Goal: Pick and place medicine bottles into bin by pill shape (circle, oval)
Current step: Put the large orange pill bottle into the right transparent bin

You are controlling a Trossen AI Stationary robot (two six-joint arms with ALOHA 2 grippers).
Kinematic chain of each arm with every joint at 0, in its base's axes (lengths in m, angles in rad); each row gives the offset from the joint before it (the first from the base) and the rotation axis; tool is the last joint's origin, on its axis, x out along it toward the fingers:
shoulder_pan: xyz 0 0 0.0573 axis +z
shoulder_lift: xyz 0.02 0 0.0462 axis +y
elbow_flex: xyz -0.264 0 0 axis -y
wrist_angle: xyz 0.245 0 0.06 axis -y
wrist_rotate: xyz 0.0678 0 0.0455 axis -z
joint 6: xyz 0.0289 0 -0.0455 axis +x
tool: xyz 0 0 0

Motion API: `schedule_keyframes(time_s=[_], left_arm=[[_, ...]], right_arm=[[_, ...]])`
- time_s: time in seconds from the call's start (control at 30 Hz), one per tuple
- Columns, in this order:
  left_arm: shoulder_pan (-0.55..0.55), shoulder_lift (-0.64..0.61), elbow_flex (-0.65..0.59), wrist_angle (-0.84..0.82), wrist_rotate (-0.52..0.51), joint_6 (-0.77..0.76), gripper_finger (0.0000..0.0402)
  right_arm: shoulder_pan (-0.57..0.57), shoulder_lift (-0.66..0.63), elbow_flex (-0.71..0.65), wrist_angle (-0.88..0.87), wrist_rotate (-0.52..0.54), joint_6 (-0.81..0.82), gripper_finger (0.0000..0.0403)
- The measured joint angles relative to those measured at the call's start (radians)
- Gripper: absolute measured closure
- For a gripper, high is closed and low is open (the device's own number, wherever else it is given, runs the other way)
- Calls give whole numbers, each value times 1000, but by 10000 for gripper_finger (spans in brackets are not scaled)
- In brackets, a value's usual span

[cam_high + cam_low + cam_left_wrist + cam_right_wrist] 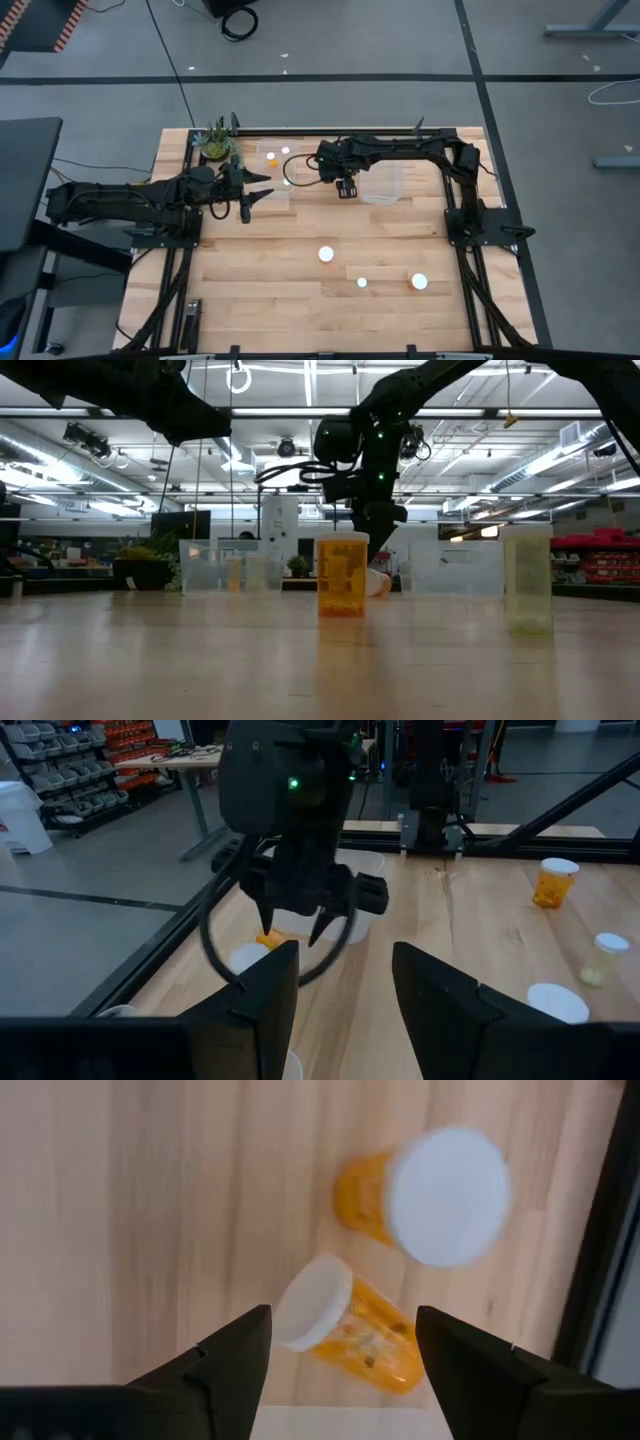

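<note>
My right gripper [345, 187] points down, open and empty, over two amber bottles near the table's middle. One bottle lies on its side [350, 1330] with its white cap between the fingers' lines. The other stands upright [445, 1195] beside it. The lying bottle also shows in the low view [378, 582] below the right gripper [375, 525]. The arm hides both bottles in the high view. My left gripper [262, 196] is open and empty, level above the table to the left, as its wrist view shows [345, 1010]. Three bottles stand toward the near edge [326, 254] [362, 283] [419, 282].
A clear bin [382, 185] stands just right of my right gripper, and another [276, 197] stands by my left gripper. Two more bottles [271, 157] [286, 152] are in the bin by my left gripper, to the right of a green potted plant [217, 140]. Bare wood lies between the bins and the near bottles.
</note>
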Motion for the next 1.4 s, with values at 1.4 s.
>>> schedule_keyframes(time_s=[1.4], left_arm=[[0,0,0,0,0,-1,230]], right_arm=[[-69,-6,-70,75,17,-174,147]])
